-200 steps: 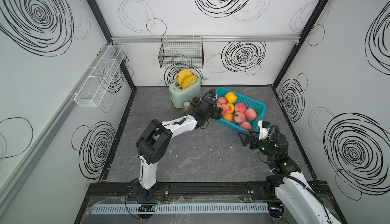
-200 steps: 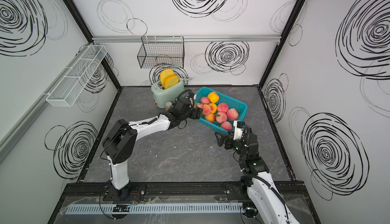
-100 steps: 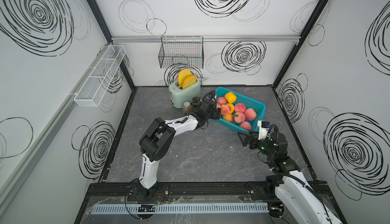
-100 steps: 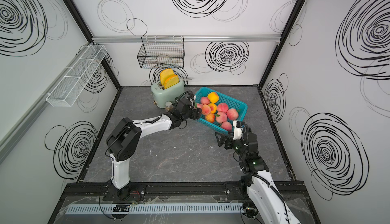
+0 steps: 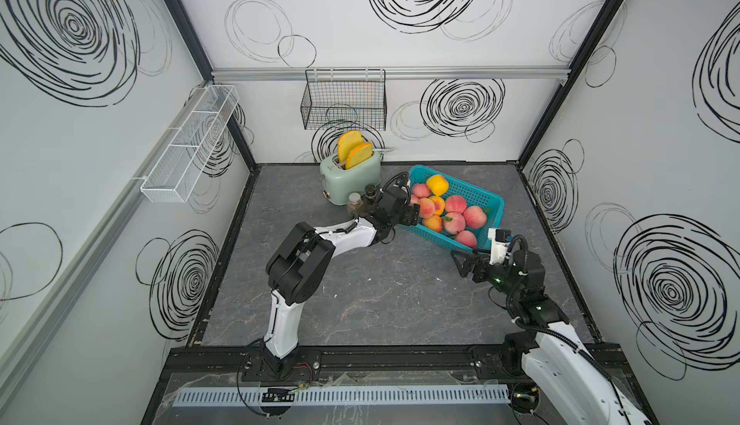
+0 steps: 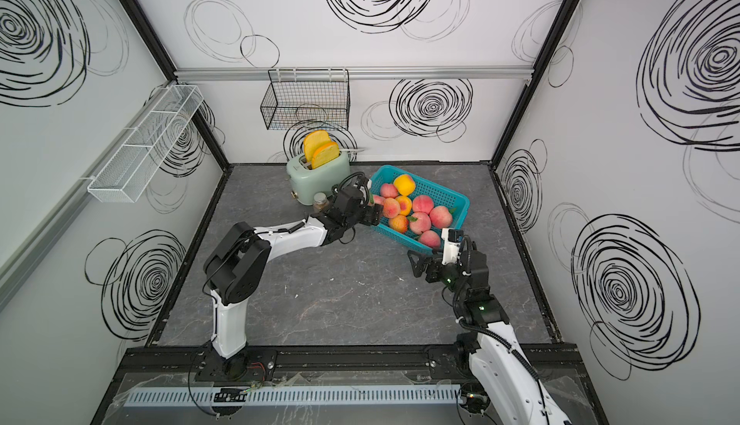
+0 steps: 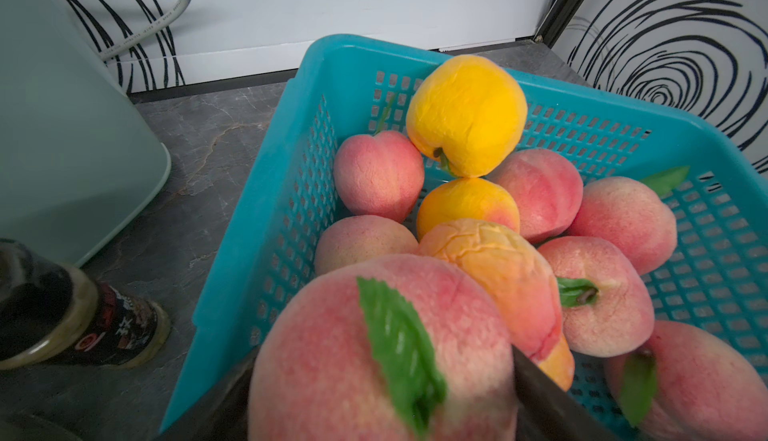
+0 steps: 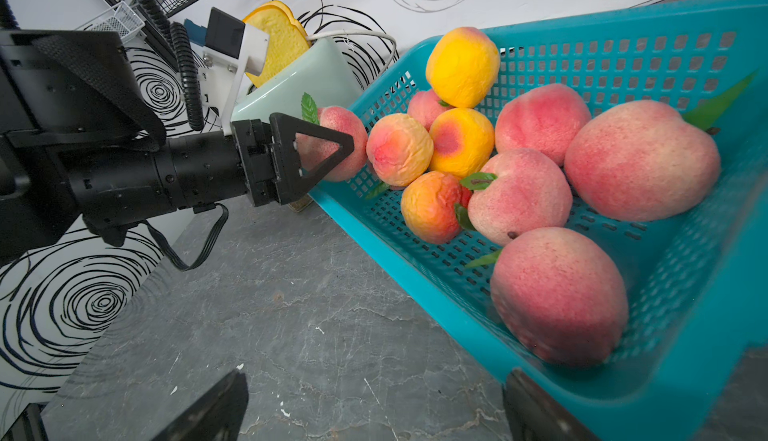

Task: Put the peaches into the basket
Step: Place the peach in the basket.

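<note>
The teal basket point(image 5: 466, 187) sits toward the back of the grey tabletop point(image 5: 380, 295), open top up. Its long axis runs from about ten o'clock, by the mint toaster point(image 5: 352, 181), down to four o'clock. The left claw point(image 7: 384, 393) comes in over the ten-o'clock short end with its fingers either side of a leafed pink peach point(image 8: 336, 121). As far as I can see they press on it, and the fruit sits at rim height, touching a wrinkled neighbour. The peaches point(image 5: 455, 204) crowd the basket's near long side, with bare mesh along the far one. In the right wrist view I count ten, including the gripped one: six pink, two orange-pink, two yellow. The right claw point(image 5: 460, 265) hangs spread wide and empty just beside the basket's five-o'clock corner. Open tabletop spreads from five round to nine o'clock of the basket; the back wall is near at twelve, the right wall farther off at three. Two small jars point(image 5: 355, 204) stand just beside the toaster, which holds two toast slices point(image 5: 354, 152). One black wire basket point(image 5: 344, 104) hangs on the back wall, and one white rack point(image 5: 188, 146) on the left wall.
</note>
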Tool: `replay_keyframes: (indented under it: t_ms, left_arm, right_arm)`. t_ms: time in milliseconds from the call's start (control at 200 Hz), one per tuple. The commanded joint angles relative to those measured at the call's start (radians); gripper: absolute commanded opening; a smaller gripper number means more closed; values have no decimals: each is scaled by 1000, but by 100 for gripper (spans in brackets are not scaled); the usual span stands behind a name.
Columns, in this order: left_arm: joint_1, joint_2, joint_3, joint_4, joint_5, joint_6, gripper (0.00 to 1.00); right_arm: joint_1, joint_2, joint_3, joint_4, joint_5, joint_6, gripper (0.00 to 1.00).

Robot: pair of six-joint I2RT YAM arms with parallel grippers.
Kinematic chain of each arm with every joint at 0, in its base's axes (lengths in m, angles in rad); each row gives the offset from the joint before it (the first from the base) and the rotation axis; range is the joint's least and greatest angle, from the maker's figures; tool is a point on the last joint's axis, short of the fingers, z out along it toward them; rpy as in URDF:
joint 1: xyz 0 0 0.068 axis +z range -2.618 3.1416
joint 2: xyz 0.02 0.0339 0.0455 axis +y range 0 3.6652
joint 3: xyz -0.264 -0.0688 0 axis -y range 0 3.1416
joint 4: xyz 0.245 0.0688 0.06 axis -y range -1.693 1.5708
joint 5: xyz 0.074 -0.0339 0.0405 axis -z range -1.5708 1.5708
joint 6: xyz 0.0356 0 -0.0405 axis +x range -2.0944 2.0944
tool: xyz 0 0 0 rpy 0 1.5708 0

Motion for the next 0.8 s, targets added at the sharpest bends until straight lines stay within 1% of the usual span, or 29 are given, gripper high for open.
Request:
replay_keyframes:
  t_ms: [0,790]
  left_arm:
    - [8,18,22,25,-17,14,86]
    - [-2,-37,-9,26,-35,27,95]
  right_arm:
    - [-4,-5,22,26,-15,-12,99]
    - [-8,-13,24,16,-14,-18,99]
